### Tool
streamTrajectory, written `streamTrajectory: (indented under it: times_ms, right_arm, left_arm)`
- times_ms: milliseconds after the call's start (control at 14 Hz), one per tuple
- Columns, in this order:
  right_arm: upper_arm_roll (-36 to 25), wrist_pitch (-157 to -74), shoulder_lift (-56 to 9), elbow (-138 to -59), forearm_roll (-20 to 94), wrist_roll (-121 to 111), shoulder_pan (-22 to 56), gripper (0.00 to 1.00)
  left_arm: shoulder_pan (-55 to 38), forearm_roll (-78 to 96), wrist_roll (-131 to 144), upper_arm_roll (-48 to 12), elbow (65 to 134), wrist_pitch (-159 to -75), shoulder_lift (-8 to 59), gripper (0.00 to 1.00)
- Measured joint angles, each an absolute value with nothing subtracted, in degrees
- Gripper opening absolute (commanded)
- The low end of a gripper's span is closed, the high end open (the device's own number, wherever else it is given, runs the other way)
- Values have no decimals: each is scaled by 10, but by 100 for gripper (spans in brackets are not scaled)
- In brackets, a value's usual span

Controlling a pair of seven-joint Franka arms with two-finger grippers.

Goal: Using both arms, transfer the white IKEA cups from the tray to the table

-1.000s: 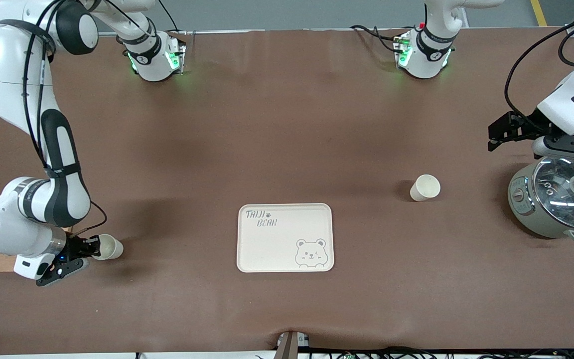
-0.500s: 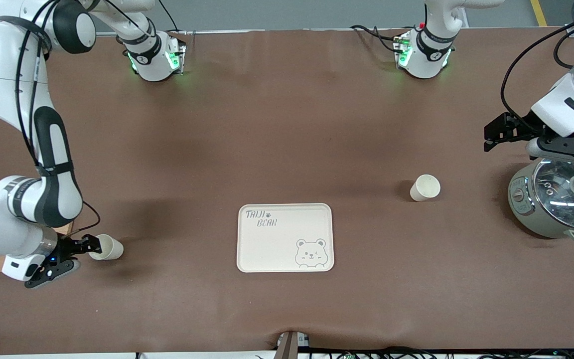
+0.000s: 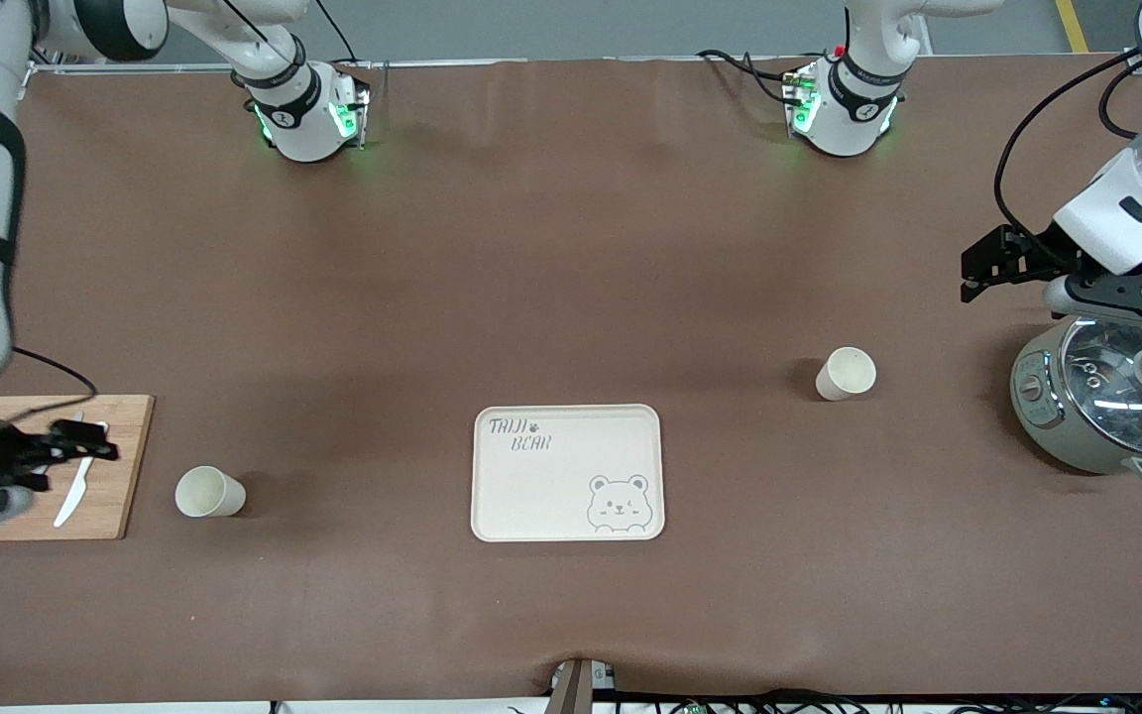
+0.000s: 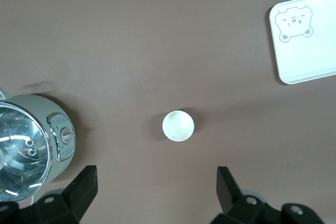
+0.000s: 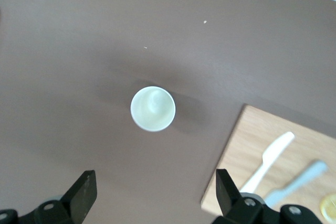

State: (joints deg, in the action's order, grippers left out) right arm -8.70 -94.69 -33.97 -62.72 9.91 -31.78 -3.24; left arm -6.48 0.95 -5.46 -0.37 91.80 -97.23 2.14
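2 cups [image 3: 209,492] [image 3: 846,373] upright on table, both arms' fingers spread, prob clear.

Wooden board [image 3: 115,466], glossy metal pot [image 3: 1106,397]

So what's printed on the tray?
A grey cartoon bear face and "TAIJI BEAR" lettering on the cream tray, clearest in the front view.

The brown bench [image 3: 571,248] carries a bear-printed tray [image 3: 567,473], two upright white cups [image 3: 208,492] [image 3: 846,373] apart from it, a wooden board [image 3: 105,466] and a lidded pot [image 3: 1106,397].
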Motion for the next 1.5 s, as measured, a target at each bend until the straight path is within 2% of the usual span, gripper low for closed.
streamTrajectory:
  times_ms: [286, 786, 1286, 1500]
  right_arm:
    - [-85, -895, -273, -627, 97, -191, -13, 100]
    - [-84, -880, -217, -633, 46, -117, 32, 100]
    - [-84, -899, -198, -684, 44, -70, 45, 100]
    - [-83, -964, -157, -758, 37, -62, 58, 100]
  left_arm:
    - [-65, 10, -55, -4, 918, -972, 22, 100]
    - [-65, 9, -55, -5, 918, -972, 22, 100]
    - [-65, 9, -54, -6, 918, -972, 23, 100]
    - [-65, 9, -54, -6, 918, -972, 23, 100]
